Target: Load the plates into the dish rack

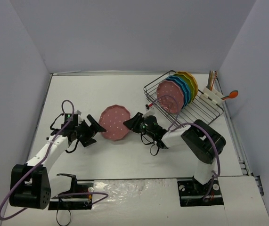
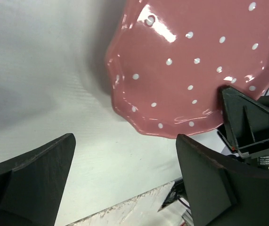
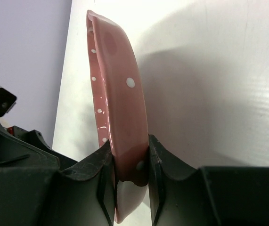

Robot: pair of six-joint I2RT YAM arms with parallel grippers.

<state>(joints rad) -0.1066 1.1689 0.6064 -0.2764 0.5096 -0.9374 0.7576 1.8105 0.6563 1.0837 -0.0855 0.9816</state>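
White tabletop [image 1: 77, 94] fills the overhead view, boxed in by pale grey walls [image 1: 125, 33]. At centre frame the pink plate [image 1: 115, 123] is held nearly flat between my two arms. My right gripper [image 3: 129, 155] is clamped on the rim at the plate's right side. Its wrist view shows both fingers pressed flat against the two faces. My left gripper [image 2: 125, 160] hangs just left of the plate with its jaws spread wide, holding nothing. The dish rack [image 1: 200, 108] sits at upper right, and the racked plates [image 1: 171, 98] are packed toward its far end with bare wire nearer me. I judge this step to be the carry to the rack on the right arm alone. I would first draw the left arm clear toward the left edge, then lift before swinging. The plate should be turned upright with its rim parallel to the racked ones. The grip is only on the rim, so I would move slowly and lower it straight into the free slot in front of the racked pink plate.
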